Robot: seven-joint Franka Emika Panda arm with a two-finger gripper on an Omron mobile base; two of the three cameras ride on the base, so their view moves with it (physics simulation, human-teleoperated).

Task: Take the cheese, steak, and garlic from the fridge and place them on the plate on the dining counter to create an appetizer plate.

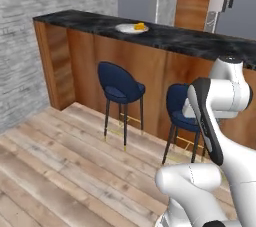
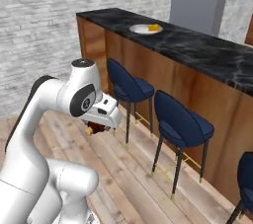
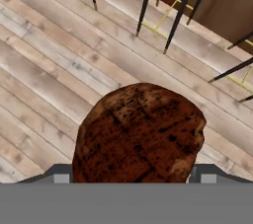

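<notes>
The steak (image 3: 141,136), a dark reddish-brown lump, fills the hand view between the two finger tips, so my gripper (image 3: 134,176) is shut on it above the wood floor. In the right base view the gripper (image 2: 95,129) hangs under the white hand with the steak (image 2: 90,130) peeking out below. The white plate (image 1: 131,29) (image 2: 144,29) lies on the black marble dining counter (image 1: 195,41) (image 2: 212,55), far ahead of the gripper. The yellow-orange cheese (image 1: 140,26) (image 2: 154,27) rests on the plate. The garlic and the fridge are out of view.
Navy stools (image 1: 120,87) (image 1: 181,108) (image 2: 129,87) (image 2: 182,119) stand along the counter's wood-panel front. A grey brick wall (image 1: 25,46) closes the left side. Wood plank floor (image 1: 60,171) lies between the base and the stools.
</notes>
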